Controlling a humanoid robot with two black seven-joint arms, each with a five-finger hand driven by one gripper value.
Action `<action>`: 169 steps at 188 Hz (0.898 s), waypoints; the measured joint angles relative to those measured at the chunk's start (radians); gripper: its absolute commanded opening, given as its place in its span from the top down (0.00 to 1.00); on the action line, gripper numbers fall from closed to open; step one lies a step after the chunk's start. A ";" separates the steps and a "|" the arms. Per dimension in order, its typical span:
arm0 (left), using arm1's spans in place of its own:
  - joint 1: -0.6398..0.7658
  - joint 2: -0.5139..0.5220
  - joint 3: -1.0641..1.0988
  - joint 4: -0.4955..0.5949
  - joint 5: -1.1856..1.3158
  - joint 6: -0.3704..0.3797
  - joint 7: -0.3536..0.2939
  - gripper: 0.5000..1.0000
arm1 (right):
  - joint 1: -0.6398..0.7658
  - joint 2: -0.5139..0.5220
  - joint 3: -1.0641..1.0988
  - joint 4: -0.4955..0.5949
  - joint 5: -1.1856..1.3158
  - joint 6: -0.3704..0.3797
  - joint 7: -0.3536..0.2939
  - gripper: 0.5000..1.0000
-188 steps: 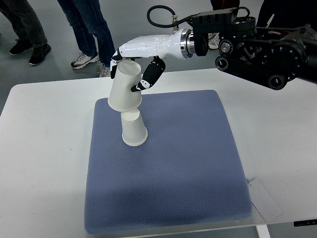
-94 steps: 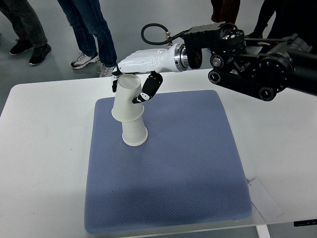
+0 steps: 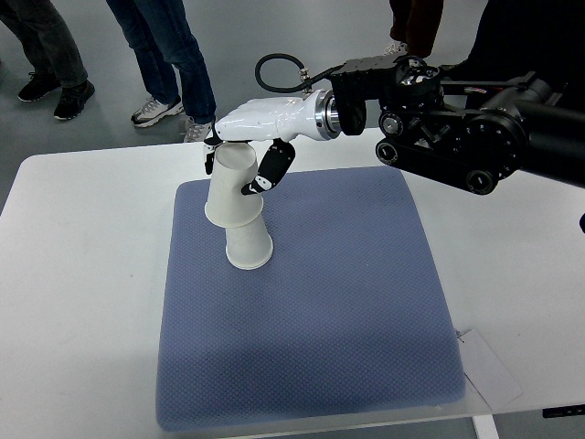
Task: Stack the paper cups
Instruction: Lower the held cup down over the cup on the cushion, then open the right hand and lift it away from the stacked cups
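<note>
**Top view: upper cup tilted over lower cup**

Top view only. Right hand (image 3: 251,151) reaching in from the right, fingers (image 3: 271,169) closed around the upper cup (image 3: 228,187), thumb side on the left wall, dark fingertips on the right wall. Upper cup inverted, mouth down, partly seated over the base of the lower cup (image 3: 248,245), also inverted, on the far left part of the blue mat (image 3: 311,329). Long axis of upper cup leaning up and to the right; lower cup leaning the other way, so the two axes not in line. Judged need: swing the top leftward to square the axes, then press down. Risk: lower cup tipping or sliding under an off-axis push.

Left hand out of sight. Mat on white bench (image 3: 73,274); nothing else near the cups. People's legs (image 3: 164,55) beyond the far edge, well apart.
</note>
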 measured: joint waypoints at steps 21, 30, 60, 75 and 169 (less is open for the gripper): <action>0.000 0.000 0.000 0.000 0.000 0.000 0.000 0.00 | 0.000 0.000 -0.008 -0.002 -0.013 -0.002 0.000 1.00; 0.000 0.000 0.000 0.000 0.000 0.000 0.000 0.00 | 0.000 0.000 -0.011 -0.003 -0.018 -0.002 0.000 1.00; 0.000 0.000 0.000 0.000 0.000 0.000 0.000 0.00 | -0.006 0.003 -0.013 -0.005 -0.033 -0.003 0.000 1.00; 0.000 0.000 0.000 0.000 0.000 0.000 0.000 0.00 | -0.013 0.007 -0.018 -0.006 -0.037 -0.009 0.000 1.00; 0.000 0.000 0.000 0.000 0.000 0.000 0.000 0.00 | -0.054 0.029 -0.048 -0.016 -0.036 -0.064 0.001 0.17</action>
